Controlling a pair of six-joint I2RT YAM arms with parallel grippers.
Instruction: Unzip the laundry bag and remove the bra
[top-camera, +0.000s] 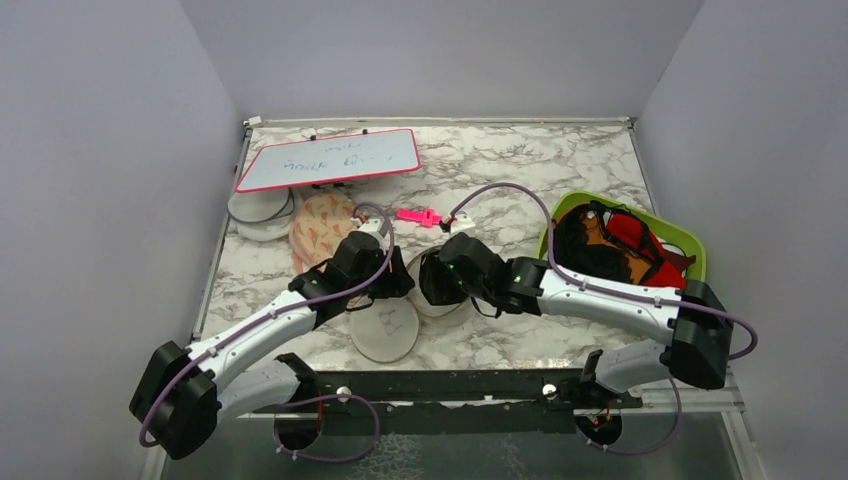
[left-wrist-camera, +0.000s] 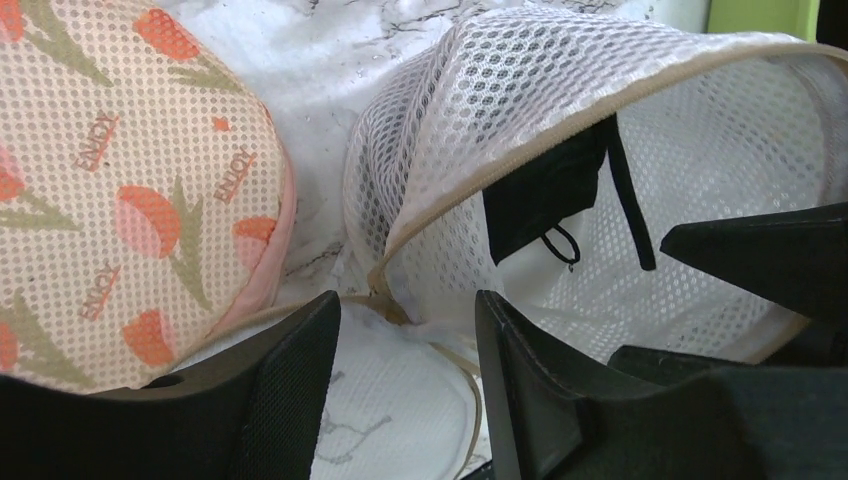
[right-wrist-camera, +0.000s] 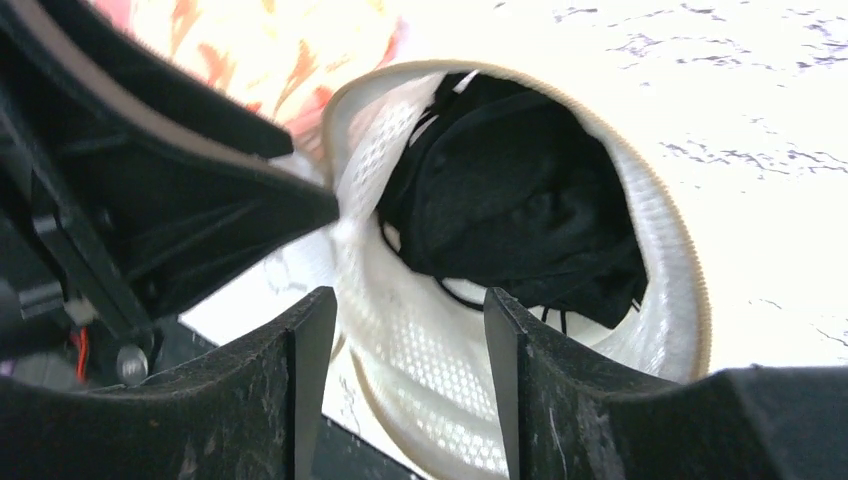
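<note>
Left claw (left-wrist-camera: 405, 310): fingers apart, nothing clamped. The hinge end of the bag (left-wrist-camera: 520, 80) lies between them.
Right claw (right-wrist-camera: 408, 300): also apart, aimed into the bag's mouth and gripping nothing.

Bag is at table (top-camera: 560, 160) centre, just ahead of both claws. The zip is undone. One half (top-camera: 385, 330) lies flat and the other is tipped up like a shell.

The bra (right-wrist-camera: 510, 210) is bunched inside the raised half, with a thin strap (left-wrist-camera: 630, 200) hanging across the opening. It is not out yet.

Handling, my judgement:
- The bra is soft, light and limp. It will drape and stretch rather than lift as one piece.
- The strap is a poor hold, likely to stretch and catch on the beige zip rim.
- I would pinch the thick fold of dark cup fabric nearest the mouth.
- The mesh bag is springy and nearly weightless, so it will follow the pull unless the left claw pins its rim.

Just left of the bag is the floral pouch (left-wrist-camera: 120, 180), not mine to touch. Further right is the green basket (top-camera: 685, 236) holding other garments (top-camera: 625, 235).
</note>
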